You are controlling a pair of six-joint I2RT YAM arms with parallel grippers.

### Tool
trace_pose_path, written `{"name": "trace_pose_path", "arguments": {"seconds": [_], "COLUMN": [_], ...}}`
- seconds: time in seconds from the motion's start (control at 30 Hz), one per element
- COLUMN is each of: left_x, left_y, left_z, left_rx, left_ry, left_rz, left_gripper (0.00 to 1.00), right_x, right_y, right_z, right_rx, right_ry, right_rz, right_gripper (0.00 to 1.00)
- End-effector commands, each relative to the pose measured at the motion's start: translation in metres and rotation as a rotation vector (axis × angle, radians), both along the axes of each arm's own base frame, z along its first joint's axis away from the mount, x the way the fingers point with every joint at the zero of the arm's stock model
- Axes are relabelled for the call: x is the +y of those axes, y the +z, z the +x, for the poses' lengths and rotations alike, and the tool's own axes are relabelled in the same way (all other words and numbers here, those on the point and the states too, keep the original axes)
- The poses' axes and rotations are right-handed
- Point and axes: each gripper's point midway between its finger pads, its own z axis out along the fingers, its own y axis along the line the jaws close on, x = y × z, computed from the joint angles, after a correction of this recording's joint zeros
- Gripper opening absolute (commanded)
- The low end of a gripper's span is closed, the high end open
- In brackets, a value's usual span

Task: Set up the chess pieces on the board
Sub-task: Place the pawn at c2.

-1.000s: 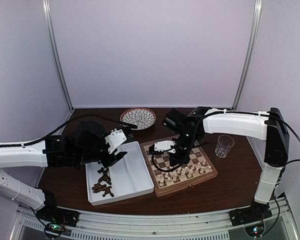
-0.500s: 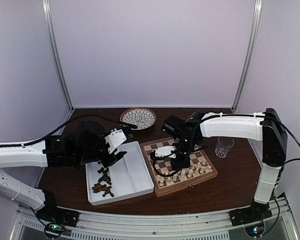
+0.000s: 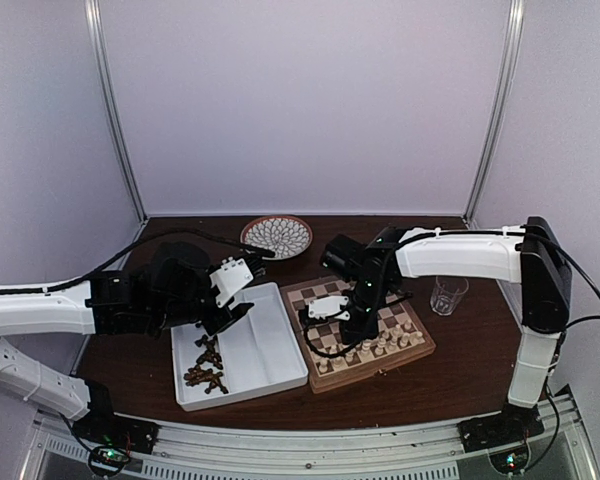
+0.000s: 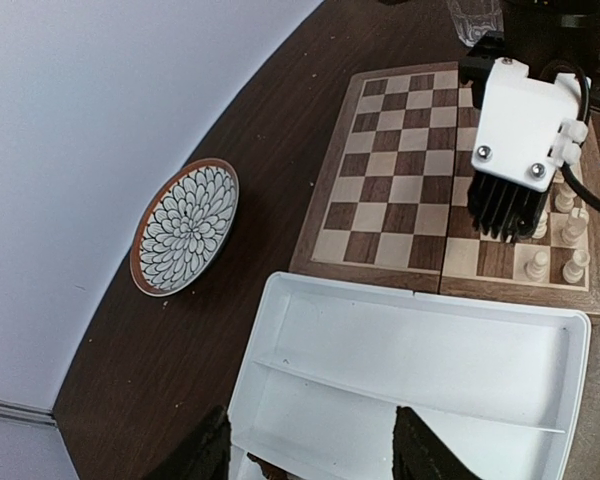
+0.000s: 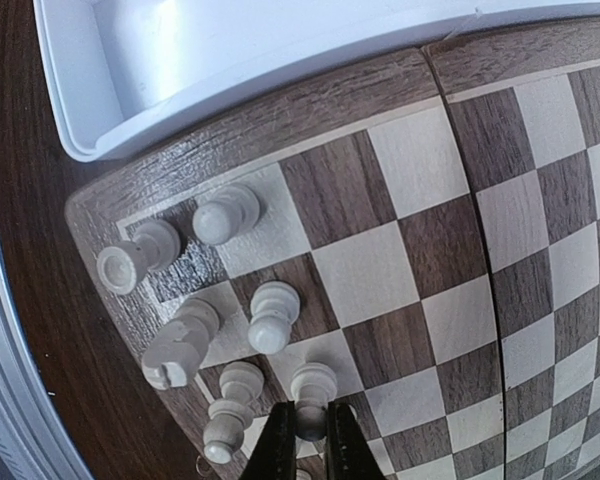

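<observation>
Chess pieces [image 3: 205, 366] of the dark set lie heaped in the white tray [image 3: 270, 345], toward its 7 o'clock corner in the top view. The left gripper [image 3: 232, 316] hovers above that tray. Only its own wrist view shows the fingers [image 4: 208, 458] spread wide with nothing between them, over the tray's divider and its bare compartment. At 12 o'clock from the tray sits the patterned plate [image 3: 277, 236], apart from everything else on the dark table [image 3: 460, 345].

Just beside the tray at 3 o'clock lies the board [image 3: 395, 305]. From overhead, the cream pieces [image 3: 380, 347] read as a pale cluster along its 6 o'clock edge. The right wrist view separates them: a rook [image 5: 135, 262] on the corner square, a knight [image 5: 180, 342] next along the rim, and pawns on the squares beside them.

The right gripper [image 5: 312, 445] reaches down over that end of the board. The arm hides its tips from above, but its wrist view shows the fingers pinched onto a cream pawn [image 5: 312, 385], as far as the cropped bottom edge lets one judge. The pawn stands upright on a light square. A clear glass [image 3: 447, 293] stands at 2 o'clock from the board.
</observation>
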Motion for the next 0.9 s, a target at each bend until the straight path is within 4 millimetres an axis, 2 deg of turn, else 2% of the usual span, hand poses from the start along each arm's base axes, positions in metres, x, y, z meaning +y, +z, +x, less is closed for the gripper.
{"name": "trace_pose_path", "arguments": {"seconds": [0.0,0.67,0.77,0.87], "left_x": [-0.001,-0.001,-0.001,-0.001], "left_y": [0.008,0.006,0.004,0.003], "left_z": [0.005,0.005,0.005,0.005], "left_rx": [-0.028,-0.022,-0.019,-0.018], "left_ry": [0.012,0.01,0.009,0.012], "left_rz": [-0.015,-0.007,-0.004,-0.001], "left_gripper": [0.56,0.56,0.56,0.56], "right_x": [-0.002,0.001,0.002,0.002], "right_y": [-0.007,-0.015,-0.009,0.006], "right_z": [-0.004,-0.007,-0.005,-0.004], "right_rx": [0.008,0.021,0.009,-0.015], "right_ry": [0.009,0.013,0.007,0.002], "right_rz": [-0.017,-0.026,-0.017,0.006], "right_gripper": [0.08,0.13,0.17,0.23]}}
